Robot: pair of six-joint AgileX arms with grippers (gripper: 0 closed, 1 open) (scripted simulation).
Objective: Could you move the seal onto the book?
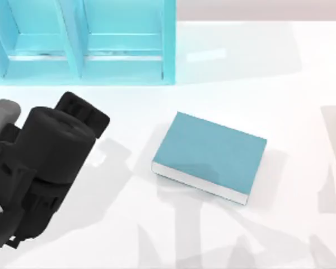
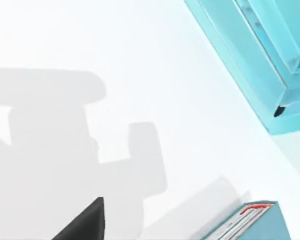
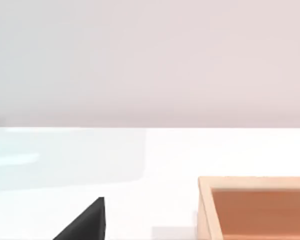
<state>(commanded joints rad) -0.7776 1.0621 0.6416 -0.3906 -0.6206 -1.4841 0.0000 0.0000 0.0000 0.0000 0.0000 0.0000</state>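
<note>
Currently the white worktop [image 1: 302,73] is carrying a teal shelf unit [image 1: 84,45] at top left, the left arm [image 1: 39,162] hanging below it, pincer state untellable; the book [image 1: 213,154] is lying flat mid-worktop, nothing on it.

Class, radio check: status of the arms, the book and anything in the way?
Left arm over the table's left side. Book flat mid-table, top bare. Shelf unit behind, clear of the book.
</note>
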